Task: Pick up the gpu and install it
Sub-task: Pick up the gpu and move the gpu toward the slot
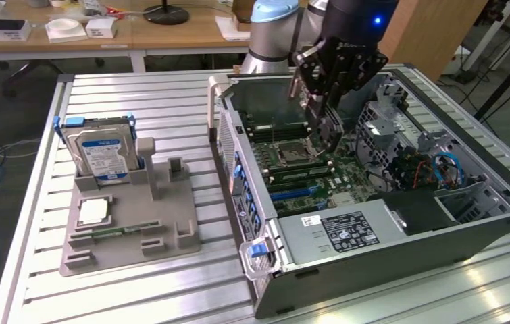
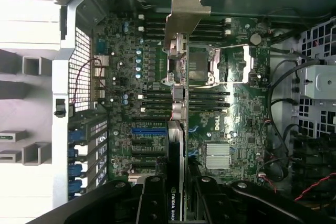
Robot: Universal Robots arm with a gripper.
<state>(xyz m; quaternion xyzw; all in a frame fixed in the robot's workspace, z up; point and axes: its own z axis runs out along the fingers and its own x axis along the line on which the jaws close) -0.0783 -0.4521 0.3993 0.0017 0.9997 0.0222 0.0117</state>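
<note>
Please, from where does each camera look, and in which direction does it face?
Exterior view: sits off the arm, high beside the table, and looks down at the open computer case; the arm and its gripper show, holding the gpu over the motherboard.
Wrist view: sits on the wrist and looks down along the gpu, seen edge-on, into the computer case; the fingers show on either side of it.
Shared: the gpu, the motherboard, the computer case.

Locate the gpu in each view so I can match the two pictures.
Exterior view: gpu hangs over the motherboard, close to the CPU socket.
Wrist view: gpu seen edge-on, crossing one side of the CPU socket.
Shared landmark: the CPU socket.
</note>
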